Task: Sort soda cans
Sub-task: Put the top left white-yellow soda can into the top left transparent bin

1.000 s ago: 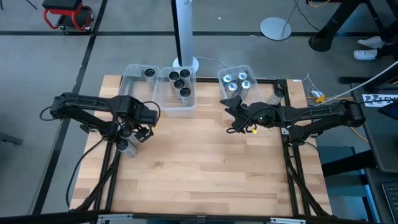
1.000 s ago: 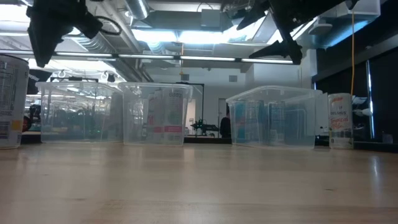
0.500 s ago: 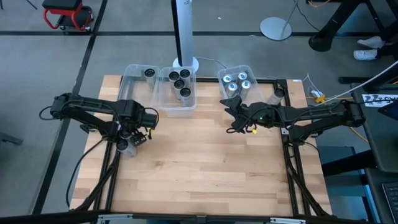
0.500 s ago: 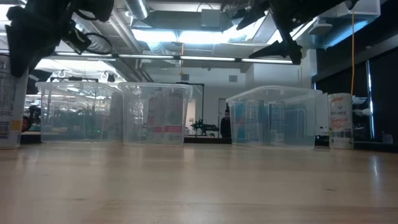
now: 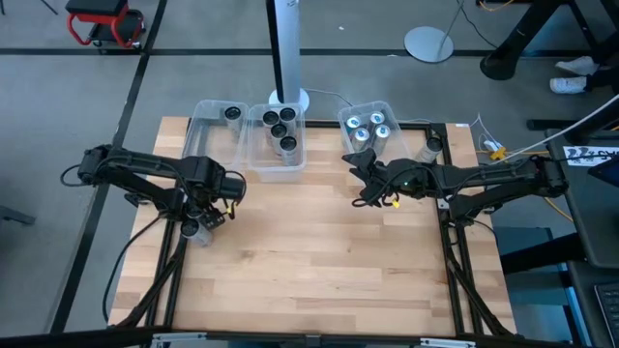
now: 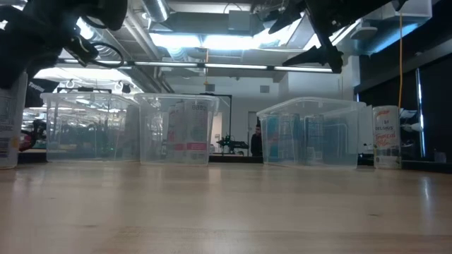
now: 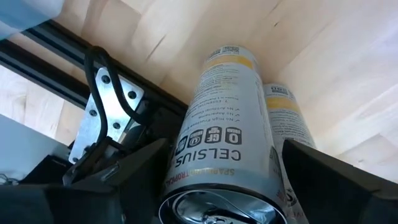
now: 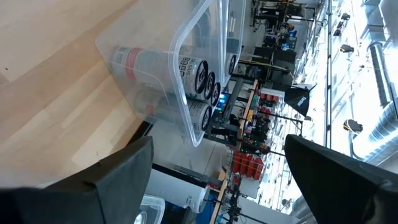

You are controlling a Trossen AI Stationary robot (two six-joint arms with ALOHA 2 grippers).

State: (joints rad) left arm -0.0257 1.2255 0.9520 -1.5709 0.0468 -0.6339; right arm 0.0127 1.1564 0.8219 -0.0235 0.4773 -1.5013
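Two white-and-yellow soda cans stand upright side by side at the table's left edge, one behind the other in the left wrist view. My left gripper hangs right above them, pointing steeply down and open. Its fingers stand on either side of the nearer can's top; I cannot tell whether they touch it. My right gripper waits open in the air in front of the right bin, which holds several silver cans. In the low view a can shows at the far left.
Three clear bins stand along the far edge: the left bin with one dark can, the middle bin with several dark cans, and the right bin. One more can stands at the far right by the table frame. A white pole base is behind.
My left gripper has sunk toward the two cans at the table's left edge, shifting slightly left and rolling about its own axis. Its fingers keep the same gap. One of the cans has shifted slightly.
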